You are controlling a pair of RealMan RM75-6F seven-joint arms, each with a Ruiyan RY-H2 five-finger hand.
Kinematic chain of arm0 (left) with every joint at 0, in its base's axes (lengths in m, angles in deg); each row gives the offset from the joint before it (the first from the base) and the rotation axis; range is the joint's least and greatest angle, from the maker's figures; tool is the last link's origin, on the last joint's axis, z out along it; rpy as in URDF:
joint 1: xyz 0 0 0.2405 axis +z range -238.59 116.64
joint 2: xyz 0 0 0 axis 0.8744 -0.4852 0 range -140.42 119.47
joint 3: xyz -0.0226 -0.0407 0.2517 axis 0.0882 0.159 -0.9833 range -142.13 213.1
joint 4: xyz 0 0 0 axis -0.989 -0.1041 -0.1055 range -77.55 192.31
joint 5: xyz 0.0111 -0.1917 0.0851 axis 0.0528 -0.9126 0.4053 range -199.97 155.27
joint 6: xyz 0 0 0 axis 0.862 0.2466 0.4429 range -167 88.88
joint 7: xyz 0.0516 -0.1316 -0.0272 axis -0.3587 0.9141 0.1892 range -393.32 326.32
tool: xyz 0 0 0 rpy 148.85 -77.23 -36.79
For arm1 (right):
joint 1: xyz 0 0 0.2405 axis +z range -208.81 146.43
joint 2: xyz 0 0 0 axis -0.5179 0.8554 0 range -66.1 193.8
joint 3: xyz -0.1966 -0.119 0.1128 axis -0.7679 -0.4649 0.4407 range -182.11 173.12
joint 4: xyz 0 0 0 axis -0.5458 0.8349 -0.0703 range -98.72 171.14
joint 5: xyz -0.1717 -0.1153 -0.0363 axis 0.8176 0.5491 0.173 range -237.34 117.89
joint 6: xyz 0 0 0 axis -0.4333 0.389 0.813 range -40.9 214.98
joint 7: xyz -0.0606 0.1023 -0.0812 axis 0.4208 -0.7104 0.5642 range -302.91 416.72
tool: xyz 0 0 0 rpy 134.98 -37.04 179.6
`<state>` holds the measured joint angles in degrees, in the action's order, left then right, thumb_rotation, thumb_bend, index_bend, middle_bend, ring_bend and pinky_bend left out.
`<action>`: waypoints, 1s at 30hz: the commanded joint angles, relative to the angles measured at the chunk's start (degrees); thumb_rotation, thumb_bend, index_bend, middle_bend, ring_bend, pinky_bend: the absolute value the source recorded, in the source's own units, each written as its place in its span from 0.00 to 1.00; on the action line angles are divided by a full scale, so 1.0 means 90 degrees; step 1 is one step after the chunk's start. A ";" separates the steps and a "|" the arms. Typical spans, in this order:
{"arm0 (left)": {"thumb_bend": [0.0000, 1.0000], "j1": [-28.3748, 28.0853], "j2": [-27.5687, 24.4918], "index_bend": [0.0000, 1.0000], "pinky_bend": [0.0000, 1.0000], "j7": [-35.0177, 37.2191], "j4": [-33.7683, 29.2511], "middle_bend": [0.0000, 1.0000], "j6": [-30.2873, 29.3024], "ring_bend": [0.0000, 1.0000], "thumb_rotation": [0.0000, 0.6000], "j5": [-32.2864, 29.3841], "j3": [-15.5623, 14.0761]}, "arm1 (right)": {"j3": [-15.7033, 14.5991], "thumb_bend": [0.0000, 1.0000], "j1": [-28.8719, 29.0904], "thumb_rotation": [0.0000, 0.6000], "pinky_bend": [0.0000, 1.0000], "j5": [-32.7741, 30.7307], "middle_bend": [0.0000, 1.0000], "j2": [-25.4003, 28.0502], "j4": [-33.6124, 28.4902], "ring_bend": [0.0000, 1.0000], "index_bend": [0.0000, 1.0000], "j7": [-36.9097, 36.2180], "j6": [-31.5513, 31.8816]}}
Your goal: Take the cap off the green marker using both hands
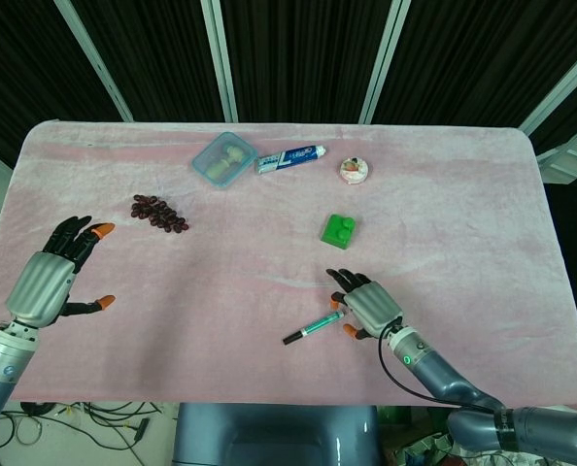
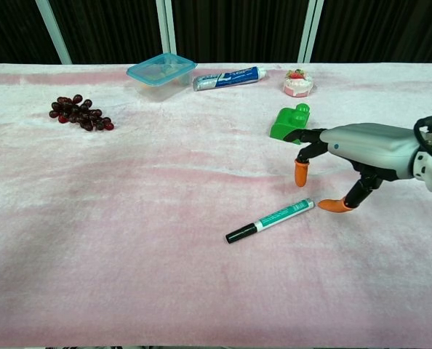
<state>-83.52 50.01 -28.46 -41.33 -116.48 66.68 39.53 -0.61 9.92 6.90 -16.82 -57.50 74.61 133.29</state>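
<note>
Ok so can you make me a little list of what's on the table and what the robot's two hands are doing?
marker: green marker lying flat on the pink cloth, black cap on, cap end pointing toward the robot
right hand: right hand open, fingers spread just above the marker's capless end, not gripping it
left hand: left hand open, far from the marker
block: green block behind the right hand
other things: grapes, blue-lidded box, toothpaste tube, small cake
</note>
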 commanded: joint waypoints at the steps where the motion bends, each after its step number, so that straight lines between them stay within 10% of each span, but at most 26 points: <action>1: 0.09 -0.0003 0.0037 0.08 0.03 -0.0050 0.0014 0.13 0.0028 0.00 1.00 0.0001 -0.0001 | 0.0003 0.26 0.0059 1.00 0.16 -0.0070 0.00 -0.0146 0.0071 0.01 0.46 0.0058 -0.0021; 30: 0.09 0.0037 0.0295 0.09 0.03 -0.0525 0.0196 0.13 0.0087 0.00 1.00 -0.0125 0.0103 | -0.0008 0.26 0.0302 1.00 0.16 -0.0121 0.00 -0.1004 0.0877 0.01 0.51 0.0037 -0.0114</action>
<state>-83.19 52.67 -33.19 -39.57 -115.70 65.55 40.45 -0.67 12.63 5.80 -25.84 -49.63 74.96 132.28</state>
